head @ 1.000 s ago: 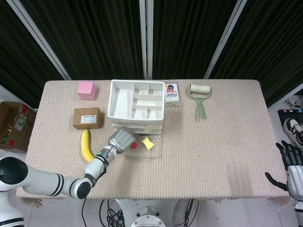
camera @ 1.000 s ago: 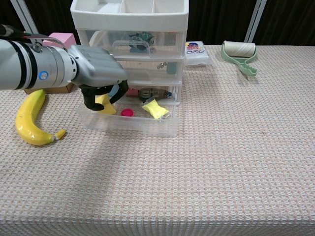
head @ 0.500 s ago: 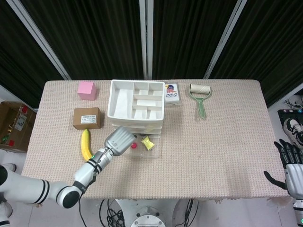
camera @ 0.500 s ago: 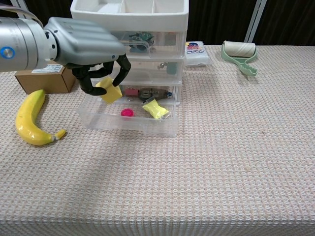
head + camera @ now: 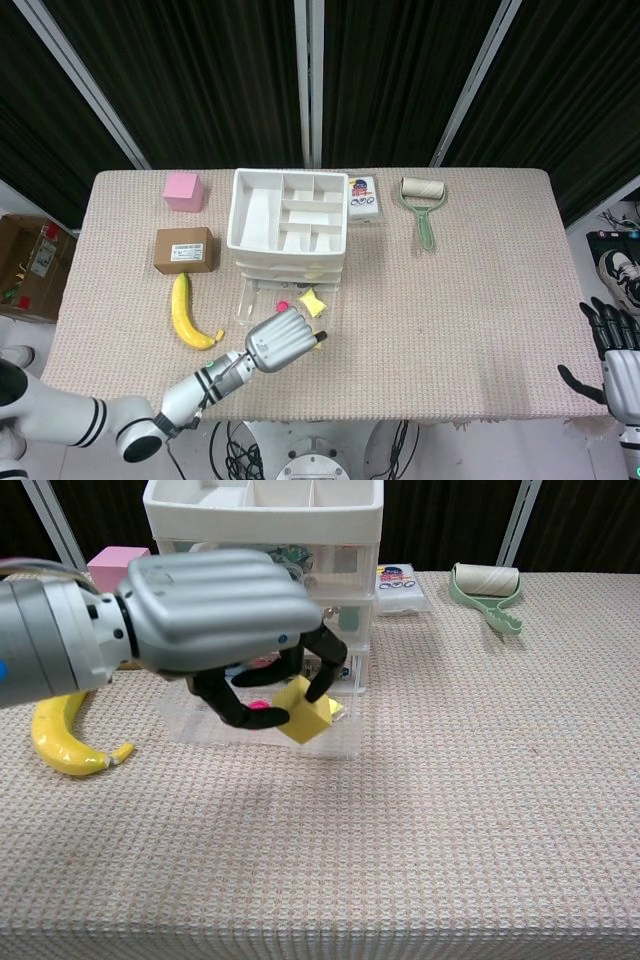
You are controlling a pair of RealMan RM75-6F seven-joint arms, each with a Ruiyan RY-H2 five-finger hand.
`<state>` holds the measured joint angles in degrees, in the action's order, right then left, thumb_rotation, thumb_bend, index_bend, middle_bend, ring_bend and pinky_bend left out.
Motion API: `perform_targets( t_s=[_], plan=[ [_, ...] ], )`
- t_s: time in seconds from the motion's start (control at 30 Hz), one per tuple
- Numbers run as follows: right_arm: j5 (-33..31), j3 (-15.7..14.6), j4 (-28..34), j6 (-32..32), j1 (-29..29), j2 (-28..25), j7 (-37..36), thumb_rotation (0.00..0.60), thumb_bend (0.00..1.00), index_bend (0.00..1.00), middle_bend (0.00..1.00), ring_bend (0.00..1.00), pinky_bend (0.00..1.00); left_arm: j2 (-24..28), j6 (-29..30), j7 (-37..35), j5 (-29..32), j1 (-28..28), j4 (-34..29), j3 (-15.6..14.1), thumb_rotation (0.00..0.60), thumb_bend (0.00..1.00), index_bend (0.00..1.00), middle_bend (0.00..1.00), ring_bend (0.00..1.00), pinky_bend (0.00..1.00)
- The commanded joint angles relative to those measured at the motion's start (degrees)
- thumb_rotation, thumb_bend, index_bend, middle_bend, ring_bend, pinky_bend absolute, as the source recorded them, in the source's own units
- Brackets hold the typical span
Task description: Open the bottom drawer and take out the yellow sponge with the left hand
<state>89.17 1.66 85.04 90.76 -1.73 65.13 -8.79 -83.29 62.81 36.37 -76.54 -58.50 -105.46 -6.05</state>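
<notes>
Hanging pinched in the left hand above the bottom drawer, yellow sponge: likely light, soft, compressible (best held across opposite faces); right hand idle, fingers apart.

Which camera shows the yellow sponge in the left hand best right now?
The chest view: the yellow foam sponge shows plainly, pinched in the dark fingertips of the grey left hand, in front of the clear bottom drawer. In the head view the left hand covers it, so the sponge is hidden.
</notes>
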Motion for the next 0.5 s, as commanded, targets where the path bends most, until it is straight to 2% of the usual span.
perform_targets(
  t_s=[0.03,0.23,0.37,0.43,0.5],
  plan=[
    [0.1,-0.1,0.1,0.2,-0.2,0.0,0.0,0.6,0.12,0.0,0.01,0.0,0.0,-1.0,-3.6,-2.2,-0.4,0.5,0.2,-0.4,0.6,0.36,0.54,0.83,0.97,1.0],
    [0.0,-0.2,0.0,0.5,-0.5,0.1,0.0,0.6,0.12,0.0,0.01,0.0,0.0,-2.9,-6.4,-2.9,-0.8,1.4,1.2,-0.1,0.6,0.35,0.48,0.83,0.96,1.0],
    [0.1,-0.2,0.1,0.6,-0.5,0.1,-0.1,0.6,0.12,0.0,0.01,0.0,0.0,-3.1,-7.6,-2.7,0.1,1.8,1.2,0.8,0.6,0.33,0.26,0.82,0.96,1.0],
    [0.1,-0.1,0.1,0.6,-0.6,0.0,-0.1,0.6,0.12,0.0,0.01,0.0,0.0,-2.9,-6.5,-2.6,-0.1,2.5,0.8,1.6,0.6,0.28,0.19,0.81,0.96,1.0],
    [0.1,-0.1,0.1,0.7,-0.6,-0.1,-0.1,0.6,0.12,0.0,0.01,0.0,0.0,-2.4,-4.6,-3.0,-0.7,3.7,0.5,2.3,0.6,0.23,0.16,0.81,0.96,1.0]
  ],
)
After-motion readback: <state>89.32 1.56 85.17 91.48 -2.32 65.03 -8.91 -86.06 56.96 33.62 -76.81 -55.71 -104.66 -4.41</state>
